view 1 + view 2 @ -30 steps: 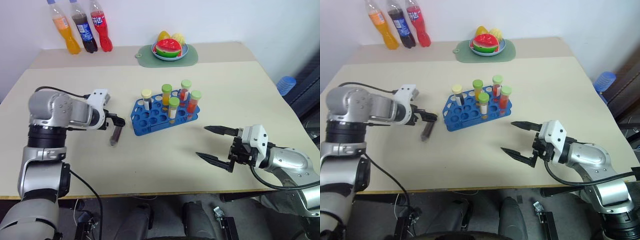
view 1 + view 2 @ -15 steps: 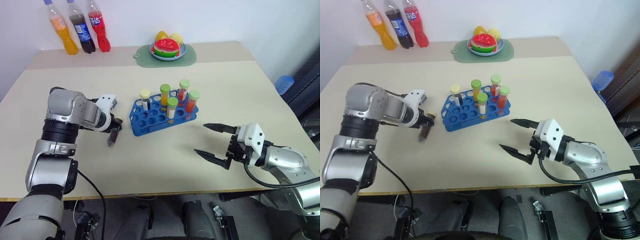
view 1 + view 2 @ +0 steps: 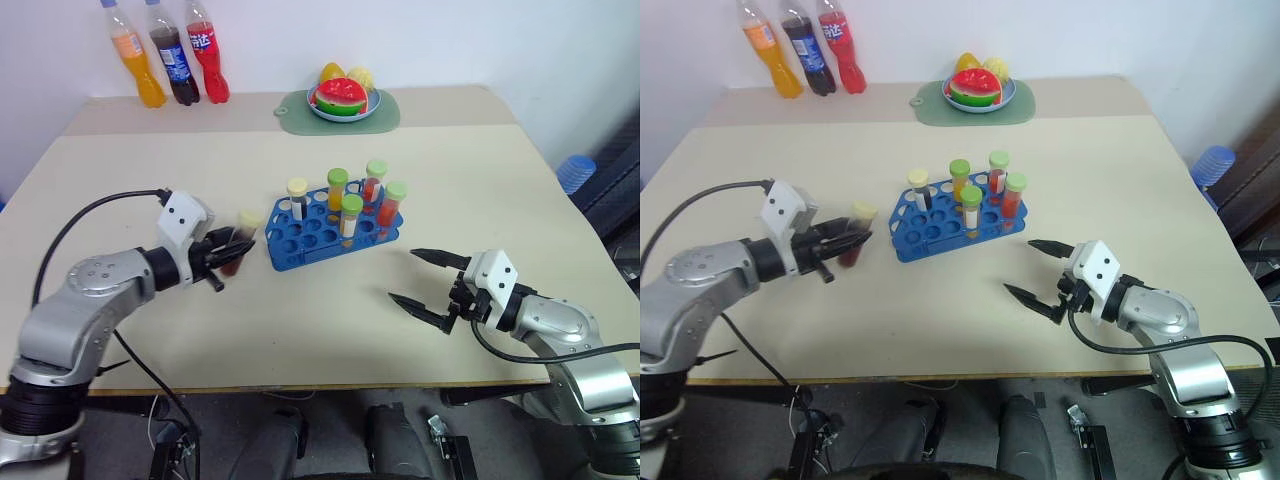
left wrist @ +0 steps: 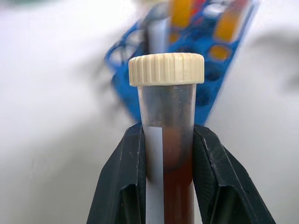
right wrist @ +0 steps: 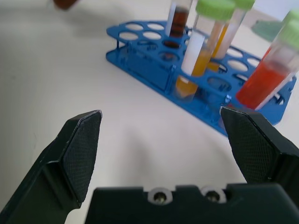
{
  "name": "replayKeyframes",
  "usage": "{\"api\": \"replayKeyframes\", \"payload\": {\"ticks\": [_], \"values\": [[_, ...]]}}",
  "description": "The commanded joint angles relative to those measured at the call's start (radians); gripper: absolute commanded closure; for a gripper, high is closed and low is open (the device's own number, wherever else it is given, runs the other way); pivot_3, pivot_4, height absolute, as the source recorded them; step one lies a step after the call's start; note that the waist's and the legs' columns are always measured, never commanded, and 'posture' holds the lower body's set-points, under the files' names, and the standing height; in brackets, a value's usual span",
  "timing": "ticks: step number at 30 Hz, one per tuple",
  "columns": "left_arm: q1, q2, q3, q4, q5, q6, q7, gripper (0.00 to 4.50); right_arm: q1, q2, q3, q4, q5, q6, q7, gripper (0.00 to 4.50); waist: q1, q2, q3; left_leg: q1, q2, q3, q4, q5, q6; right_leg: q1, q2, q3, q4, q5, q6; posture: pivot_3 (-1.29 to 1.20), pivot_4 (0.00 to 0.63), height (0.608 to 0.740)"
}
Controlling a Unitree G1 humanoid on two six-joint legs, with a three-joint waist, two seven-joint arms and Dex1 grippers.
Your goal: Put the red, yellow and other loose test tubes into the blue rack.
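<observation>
We see a glossy plastic blue rack (image 3: pixel 330 223), a matt table (image 3: pixel 300 310), and textured matt black fingers (image 5: pixel 79 149).

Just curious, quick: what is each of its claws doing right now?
Left gripper: closed on a cream-capped test tube of dark liquid.
Right gripper: open, holding nothing.

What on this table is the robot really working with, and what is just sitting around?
Part of the job:
- blue rack with five capped tubes standing in it
- brown test tube with a cream cap, clamped in the left gripper
- right gripper, open, holding nothing

Just lying about:
- three soda bottles
- plate of fruit on a green mat
</observation>
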Motion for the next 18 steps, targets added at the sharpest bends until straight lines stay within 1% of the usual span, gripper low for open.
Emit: {"api": "replayKeyframes", "payload": {"ticks": [1,3,4,8,13,18], "values": [[-0.034,-0.096,0.024,-0.037,0.032,-0.191,0.021,3.74,0.018,0.021,-0.02,0.024,0.004,-0.043,-0.002,0.0,0.005,0.0,0.0,0.0,0.0,0.0,0.0,0.0,0.0,0.0,0.0,0.0,0.0,0.0,0.0,0.0,0.15,0.74],[-0.046,-0.171,0.008,-0.016,0.064,-0.288,0.036,3.74,0.026,0.031,-0.037,0.015,0.021,-0.038,-0.01,0.0,0.006,0.001,0.0,0.0,0.0,0.0,0.0,0.001,-0.002,0.0,0.0,0.0,0.0,0.0,0.0,0.0,0.15,0.74],[-0.052,-0.191,-0.004,-0.004,0.082,-0.307,0.045,3.74,0.028,0.034,-0.046,0.008,0.032,-0.032,-0.014,0.0,0.007,0.001,0.0,0.0,0.0,0.001,0.0,0.001,-0.003,0.0,0.0,0.0,0.0,0.0,0.0,0.0,0.15,0.74],[-0.067,-0.269,-0.108,0.092,0.23,-0.482,0.051,3.74,0.057,0.023,-0.083,-0.047,0.075,-0.028,0.0,0.0,0.006,0.001,-0.001,0.001,0.001,0.003,0.0,0.001,-0.002,0.0,0.0,0.0,0.0,0.0,0.0,0.0,0.15,0.74],[-0.081,-0.354,-0.182,0.198,0.295,-0.602,0.043,3.74,0.104,0.021,-0.125,-0.115,0.115,-0.007,-0.008,0.0,0.007,0.001,-0.001,0.0,0.001,0.003,0.0,0.0,-0.001,0.0,0.001,0.0,-0.001,0.0,0.0,0.0,0.15,0.74],[-0.087,-0.434,-0.21,0.303,0.322,-0.689,0.047,3.74,0.159,0.017,-0.162,-0.166,0.125,0.007,-0.019,0.0,0.008,0.001,-0.001,0.001,0.002,0.003,0.0,0.0,0.0,0.0,0.001,0.0,-0.001,0.001,0.0,0.0,0.15,0.74]]}}
